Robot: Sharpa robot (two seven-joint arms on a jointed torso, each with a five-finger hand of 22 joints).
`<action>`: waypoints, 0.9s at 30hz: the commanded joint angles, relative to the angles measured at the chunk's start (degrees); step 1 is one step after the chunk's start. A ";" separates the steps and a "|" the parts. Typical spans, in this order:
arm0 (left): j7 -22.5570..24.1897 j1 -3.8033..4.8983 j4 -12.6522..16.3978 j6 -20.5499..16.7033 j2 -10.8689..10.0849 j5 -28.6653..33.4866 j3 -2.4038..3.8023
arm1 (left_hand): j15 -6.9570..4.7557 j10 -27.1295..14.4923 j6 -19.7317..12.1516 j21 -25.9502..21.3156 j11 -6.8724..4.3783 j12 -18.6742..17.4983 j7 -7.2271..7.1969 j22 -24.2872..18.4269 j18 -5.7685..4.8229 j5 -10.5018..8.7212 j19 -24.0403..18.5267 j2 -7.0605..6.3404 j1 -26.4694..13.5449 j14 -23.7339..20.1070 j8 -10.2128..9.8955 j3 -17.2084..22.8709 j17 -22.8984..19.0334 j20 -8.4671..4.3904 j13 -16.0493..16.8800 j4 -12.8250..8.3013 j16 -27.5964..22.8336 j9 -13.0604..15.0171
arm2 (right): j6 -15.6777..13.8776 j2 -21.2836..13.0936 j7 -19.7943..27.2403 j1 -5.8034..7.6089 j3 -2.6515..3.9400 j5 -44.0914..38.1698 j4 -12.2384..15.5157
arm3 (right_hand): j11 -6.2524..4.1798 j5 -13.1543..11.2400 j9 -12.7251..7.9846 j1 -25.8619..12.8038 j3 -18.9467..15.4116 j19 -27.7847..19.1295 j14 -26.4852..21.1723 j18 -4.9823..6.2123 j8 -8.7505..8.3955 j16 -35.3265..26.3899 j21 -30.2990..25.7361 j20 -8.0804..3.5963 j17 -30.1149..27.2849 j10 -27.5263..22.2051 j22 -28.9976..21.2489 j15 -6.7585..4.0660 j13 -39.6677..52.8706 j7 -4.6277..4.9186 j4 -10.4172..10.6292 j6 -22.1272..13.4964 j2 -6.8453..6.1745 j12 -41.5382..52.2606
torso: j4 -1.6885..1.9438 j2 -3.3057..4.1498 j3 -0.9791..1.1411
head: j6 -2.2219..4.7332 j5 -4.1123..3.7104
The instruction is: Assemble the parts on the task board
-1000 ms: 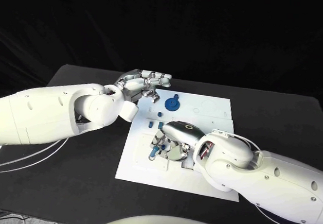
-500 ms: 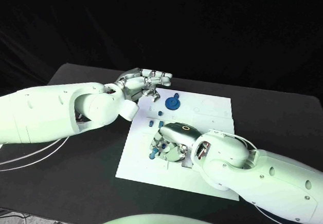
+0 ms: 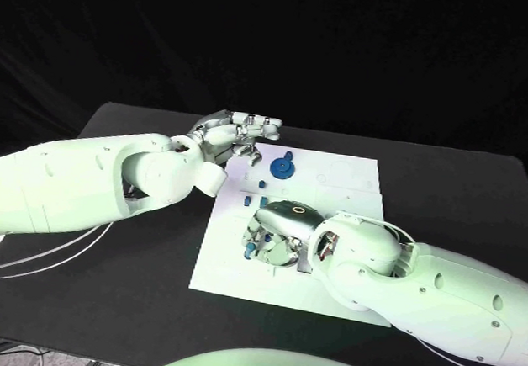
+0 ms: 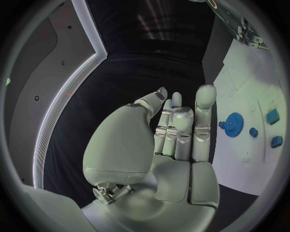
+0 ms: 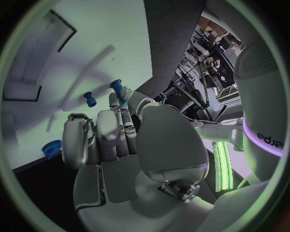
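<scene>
**Right hand working a blue peg at mid-board, left hand idle at the far edge**

We see the task board lying white in the middle of the black table. Our right hand is over the board's middle-left area, fingers curled in close together around a small blue peg; in the right wrist view the peg sticks up from between the fingertips, so we read it as pinched. A second short blue peg sits on the board just beside it, apart from the fingers.

Our left hand hovers over the board's far-left corner. In the left wrist view its fingers are partly bent, one standing apart from the rest, thumb off to one side, holding nothing. The blue gear lies on the far part of the board, near that hand but not touching it. Two small blue blocks lie on the board nearer to us than the gear.

Risks, as we judge them: the pinch on the peg looks shallow, right at the tips, so it could tilt or slip when pushed toward its seat. The curled fingers hide the target from the head view, so misalignment is likely to go unnoticed. The neighbouring peg sits close enough to be knocked by a finger. We cannot tell whether the held peg is seated yet.
</scene>
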 commanded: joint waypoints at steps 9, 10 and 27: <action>0.14 0.03 0.08 1.14 0.05 -0.08 0.03 | 0.02 -0.64 -0.41 -0.44 0.02 0.58 -0.02 -0.19 1.11 0.15 -0.39 0.62 0.09 -0.55 0.31 -0.45 -0.19 0.07 0.15 -0.14 -0.30 -0.02 | -4.47 -1.11 -0.57 -0.31 -0.25 -1.25 0.45 | 3.04 1.29 -2.58 -1.83 -6.77 -3.58 -0.05 1.01 -1.42 -1.53 -4.95 2.56 -2.31 -15.15 -6.43 2.51 -0.26 2.65 1.01 -13.14 -3.17 -2.82 | -0.04 -0.04 0.01 | 0.38 -0.23; 0.11 0.03 0.07 1.16 0.02 -0.08 0.03 | 0.02 -0.64 -0.41 -0.44 0.02 0.58 -0.02 -0.19 1.11 0.15 -0.39 0.62 0.09 -0.55 0.31 -0.45 -0.19 0.07 0.15 -0.14 -0.30 -0.02 | -5.77 -1.45 -0.47 -0.31 -0.25 -1.11 0.68 | 3.04 1.29 -2.58 -1.83 -6.78 -3.58 -0.05 1.01 -1.42 -1.53 -4.95 2.56 -2.31 -15.16 -6.43 2.51 -0.26 2.64 1.01 -13.14 -3.17 -2.82 | -0.07 -0.03 0.04 | 0.44 -0.23; 0.01 0.03 -0.22 1.40 -0.02 -0.08 0.01 | 0.02 -0.64 -0.41 -0.44 0.02 0.58 -0.02 -0.19 1.11 0.15 -0.39 0.62 0.09 -0.55 0.31 -0.45 -0.19 0.07 0.15 -0.14 -0.30 -0.02 | -13.87 -14.51 0.03 2.04 0.43 15.14 9.31 | 1.78 3.39 -1.81 -0.49 -9.53 -2.28 -0.06 0.69 -0.31 -1.68 -4.01 2.01 -2.93 -6.91 -5.07 1.64 0.79 2.33 1.50 -8.87 -0.69 5.02 | -0.13 -0.14 -0.06 | 1.59 -2.54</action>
